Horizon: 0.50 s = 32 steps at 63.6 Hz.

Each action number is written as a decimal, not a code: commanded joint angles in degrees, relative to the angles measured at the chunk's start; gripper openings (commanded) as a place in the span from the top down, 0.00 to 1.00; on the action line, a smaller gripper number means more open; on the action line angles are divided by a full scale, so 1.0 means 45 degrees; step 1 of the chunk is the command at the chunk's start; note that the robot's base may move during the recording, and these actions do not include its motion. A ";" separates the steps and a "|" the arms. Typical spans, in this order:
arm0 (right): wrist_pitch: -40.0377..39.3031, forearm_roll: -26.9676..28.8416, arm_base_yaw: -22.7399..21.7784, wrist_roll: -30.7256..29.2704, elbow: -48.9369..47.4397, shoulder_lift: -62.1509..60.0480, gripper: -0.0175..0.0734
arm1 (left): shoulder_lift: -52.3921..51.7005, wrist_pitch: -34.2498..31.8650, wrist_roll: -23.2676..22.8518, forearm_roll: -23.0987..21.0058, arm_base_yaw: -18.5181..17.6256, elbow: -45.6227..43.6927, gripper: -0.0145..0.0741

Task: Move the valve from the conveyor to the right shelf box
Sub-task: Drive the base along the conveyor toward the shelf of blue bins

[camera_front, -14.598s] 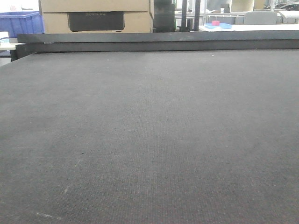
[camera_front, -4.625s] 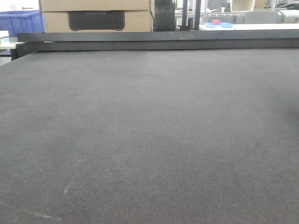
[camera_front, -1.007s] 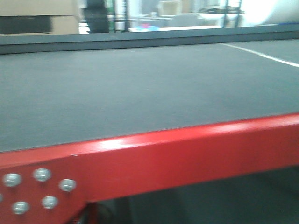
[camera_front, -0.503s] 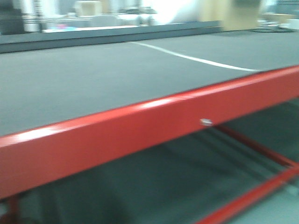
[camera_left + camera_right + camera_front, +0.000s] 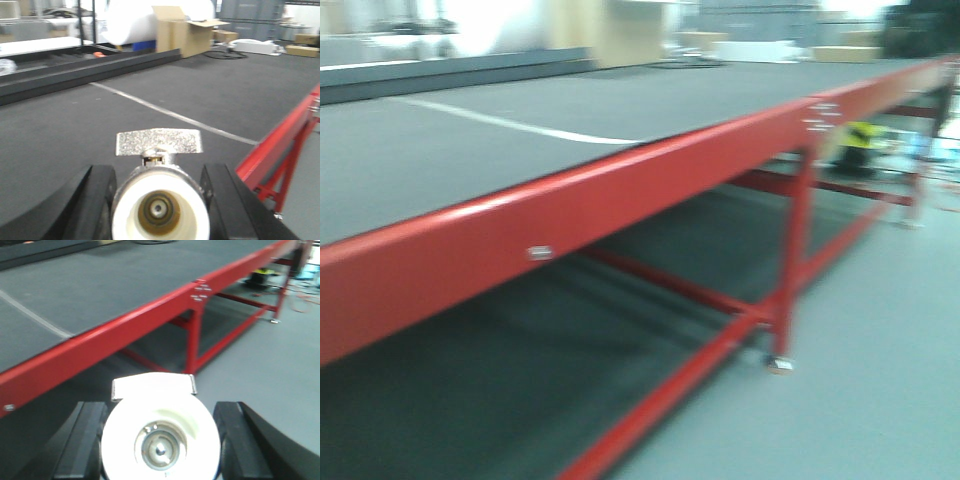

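In the left wrist view a valve [image 5: 160, 212] with a white end cap and a flat speckled metal handle sits between the black fingers [image 5: 92, 202] of my left gripper [image 5: 160, 205], which is shut on it above the conveyor's dark belt [image 5: 75, 120]. My right gripper [image 5: 161, 442] is shut on a second valve [image 5: 160, 425], white-capped, beside the conveyor's red frame [image 5: 115, 335] and over the floor. The front view, blurred, shows the conveyor [image 5: 620, 185] running off to the right. The right shelf box is out of view.
Red legs and crossbars [image 5: 790, 270] stand under the belt, with grey floor [image 5: 870, 380] to the right. A white line [image 5: 510, 122] crosses the belt. Cardboard boxes [image 5: 187, 35] and a large white roll [image 5: 132, 22] stand beyond it. A yellow item [image 5: 860, 135] lies near the far leg.
The front view has swung to the right: from the bare belt head-on, to the red frame edge, to the frame's legs and the open floor.
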 commanded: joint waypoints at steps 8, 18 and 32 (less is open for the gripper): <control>-0.1017 -0.0082 -0.0042 -0.0094 -0.0123 -0.0121 0.99 | -0.0078 -0.0720 -0.0039 -0.0059 0.0045 -0.0102 0.96; -0.1017 -0.0082 -0.0042 -0.0094 -0.0123 -0.0121 0.99 | -0.0078 -0.0720 -0.0039 -0.0059 0.0045 -0.0102 0.96; -0.1017 -0.0082 -0.0042 -0.0094 -0.0123 -0.0121 0.99 | -0.0078 -0.0720 -0.0039 -0.0059 0.0045 -0.0102 0.96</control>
